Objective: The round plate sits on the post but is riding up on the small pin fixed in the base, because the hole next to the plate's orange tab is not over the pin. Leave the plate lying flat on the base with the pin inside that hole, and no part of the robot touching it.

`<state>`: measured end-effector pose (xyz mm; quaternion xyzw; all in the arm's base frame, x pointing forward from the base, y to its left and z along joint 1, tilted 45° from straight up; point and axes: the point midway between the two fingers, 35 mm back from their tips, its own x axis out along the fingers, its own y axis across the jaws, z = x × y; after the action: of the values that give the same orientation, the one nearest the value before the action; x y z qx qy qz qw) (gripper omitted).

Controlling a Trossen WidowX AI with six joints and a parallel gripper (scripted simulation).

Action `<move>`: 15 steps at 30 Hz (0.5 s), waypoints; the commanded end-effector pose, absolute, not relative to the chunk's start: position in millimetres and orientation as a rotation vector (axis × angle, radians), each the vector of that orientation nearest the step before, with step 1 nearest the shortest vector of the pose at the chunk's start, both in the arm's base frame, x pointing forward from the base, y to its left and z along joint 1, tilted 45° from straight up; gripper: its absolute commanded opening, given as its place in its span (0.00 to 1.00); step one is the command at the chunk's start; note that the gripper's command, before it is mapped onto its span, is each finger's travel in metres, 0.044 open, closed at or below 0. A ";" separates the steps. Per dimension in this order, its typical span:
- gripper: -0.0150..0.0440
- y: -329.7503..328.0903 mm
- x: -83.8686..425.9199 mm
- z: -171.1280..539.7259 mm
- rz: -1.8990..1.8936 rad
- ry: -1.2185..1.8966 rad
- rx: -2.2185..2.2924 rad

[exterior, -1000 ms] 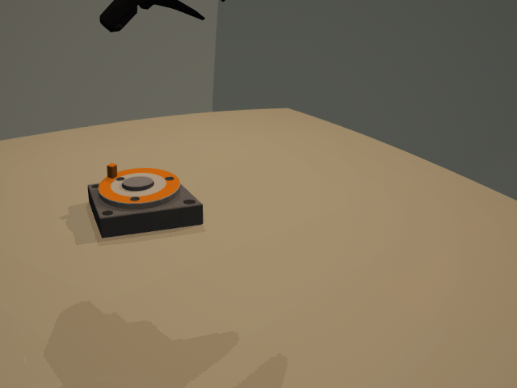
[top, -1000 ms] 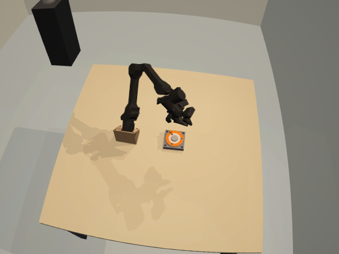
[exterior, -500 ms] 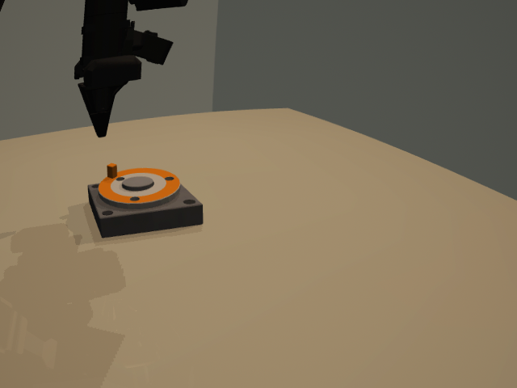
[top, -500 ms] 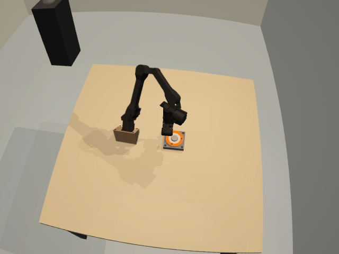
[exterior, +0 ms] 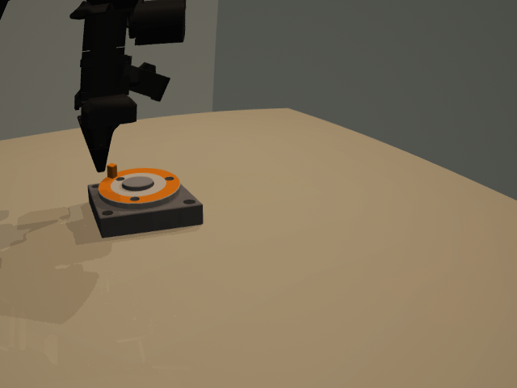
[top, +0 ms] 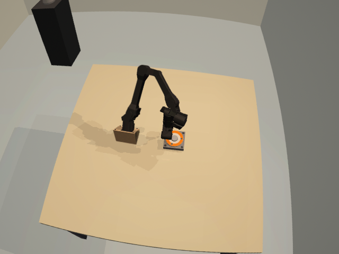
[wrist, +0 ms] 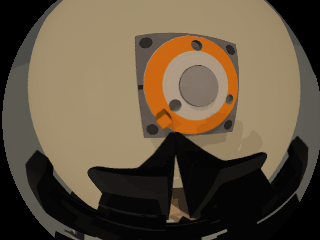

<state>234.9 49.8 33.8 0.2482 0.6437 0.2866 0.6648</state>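
The round orange-and-white plate [top: 177,144] [exterior: 171,187] [wrist: 153,85] sits around the grey post [top: 174,138] [exterior: 137,183] [wrist: 198,86] on the square dark base [top: 173,149] [exterior: 154,223] [wrist: 143,112]. In the exterior view its dark side shows above the base; its exact tilt is hard to tell. The orange tab [exterior: 111,170] [wrist: 164,119] stands up at the rim, with a hole just inward of it. The pin is hidden. My gripper [exterior: 100,170] [wrist: 174,136] is shut and empty, pointing down, its tips close beside the tab near the plate's rim; contact cannot be told.
The arm's brown mounting block [top: 126,136] stands left of the base on the wooden table [top: 153,205]. The arm arches over from it. A tall black box [top: 55,35] is beyond the table's far left corner.
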 end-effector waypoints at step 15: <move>0.25 64.2 248.9 42.8 0.646 1.450 0.568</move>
<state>244.6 62.2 39.9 0.2507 0.6445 0.2852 0.6637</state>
